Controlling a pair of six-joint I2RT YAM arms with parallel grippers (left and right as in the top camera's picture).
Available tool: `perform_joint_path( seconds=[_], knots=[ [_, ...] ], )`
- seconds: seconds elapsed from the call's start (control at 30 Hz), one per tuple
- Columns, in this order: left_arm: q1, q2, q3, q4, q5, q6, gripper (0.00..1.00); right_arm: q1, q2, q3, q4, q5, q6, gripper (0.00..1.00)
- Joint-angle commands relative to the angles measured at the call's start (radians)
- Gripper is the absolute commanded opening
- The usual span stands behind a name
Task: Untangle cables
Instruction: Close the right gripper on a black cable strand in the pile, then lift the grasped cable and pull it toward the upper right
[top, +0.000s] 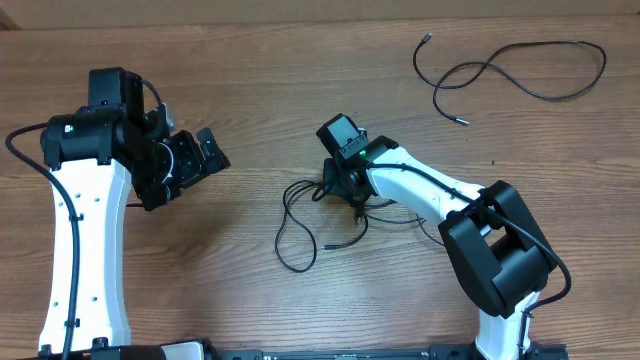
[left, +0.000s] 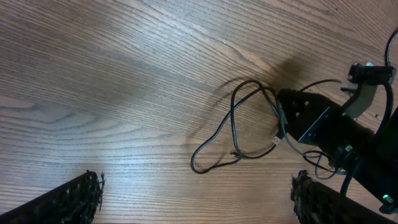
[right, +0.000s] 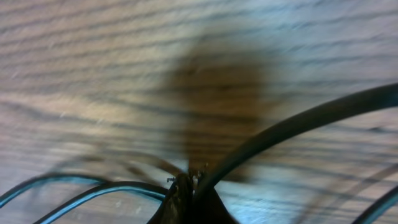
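- Nearest, the white left arm (top: 88, 250) and the white right arm (top: 420, 188) come up from the near edge of the brown wooden desk (top: 250, 80).
- Long wavy lines run through the wood.
- On the left, the left gripper (top: 186, 171) hangs over bare wood. Its jaws are wide open and hold nothing.
- Near the middle, the right gripper (left: 281, 115) is down low at the desk. Its jaws are closed tight on the tangled cables (left: 232, 124).
- Thin black loops from that bunch lie flat on the wood, spreading toward the left side.
- Far back on the right, well apart from the bunch, one loose cable (top: 487, 66) lies in a big curl. Its two small plug ends show.
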Motion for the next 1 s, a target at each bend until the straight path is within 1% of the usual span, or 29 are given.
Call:
perform_joint_path(
  seconds=[0.0,0.27,0.4,0.53,0.67,0.77,0.8,0.97],
  knots=[
    [-0.002,0.004,0.000,0.000,0.005,-0.014,1.00,0.000,0.009,0.016,0.005,-0.159,-0.005,0.04],
    [-0.002,0.004,0.000,-0.006,0.005,-0.014,1.00,0.023,0.009,0.016,-0.011,-0.330,-0.005,0.04],
    [-0.002,0.004,0.000,-0.007,0.005,-0.014,0.99,0.074,0.009,0.016,0.006,-0.403,-0.003,0.04],
    [-0.002,0.004,0.000,-0.008,0.005,-0.014,0.99,0.148,0.009,0.016,0.035,-0.424,0.008,0.04],
    [-0.002,0.004,0.000,-0.012,0.005,-0.014,1.00,0.212,0.008,0.024,0.077,-0.437,0.065,0.04],
    [-0.002,0.004,0.000,-0.015,0.005,-0.014,1.00,0.230,0.006,0.061,0.087,-0.513,0.067,0.04],
    [-0.002,0.004,0.000,-0.015,0.005,-0.014,1.00,0.235,0.005,0.103,0.086,-0.565,0.066,0.04],
    [-0.002,0.004,0.000,-0.016,0.005,-0.014,1.00,0.234,-0.005,0.238,0.003,-0.556,0.039,0.04]
  ],
)
